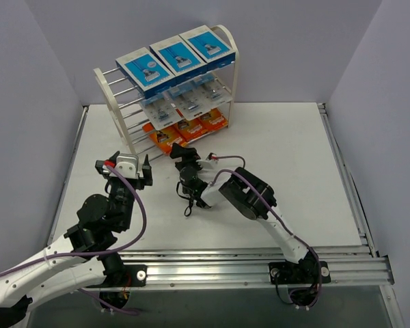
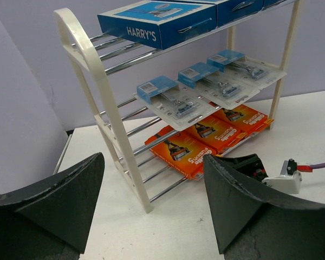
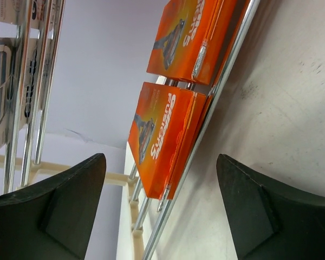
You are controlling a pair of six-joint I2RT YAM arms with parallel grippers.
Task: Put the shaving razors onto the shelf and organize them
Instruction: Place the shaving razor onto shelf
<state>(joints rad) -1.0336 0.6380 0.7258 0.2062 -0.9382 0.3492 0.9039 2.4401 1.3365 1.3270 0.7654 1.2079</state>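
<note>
The shelf [image 1: 113,109] stands at the back of the table with the shaving razors on it. Three blue boxes [image 1: 178,55] lie on the top tier, three clear blister packs [image 1: 191,96] on the tier below, and three orange packs [image 1: 189,126] on a low tier. My right gripper [image 1: 180,150] is open just in front of the orange packs [image 3: 162,135], its fingers [image 3: 70,206] wide apart and touching nothing. My left gripper [image 1: 123,162] is open and empty, facing the shelf's left end panel [image 2: 97,81] from the near left.
The right gripper's black fingers and white wrist part [image 2: 284,179] show at the right of the left wrist view, close to the shelf's front rods [image 3: 227,65]. Grey walls close in the table on three sides, and a metal rail [image 1: 246,263] runs along the near edge.
</note>
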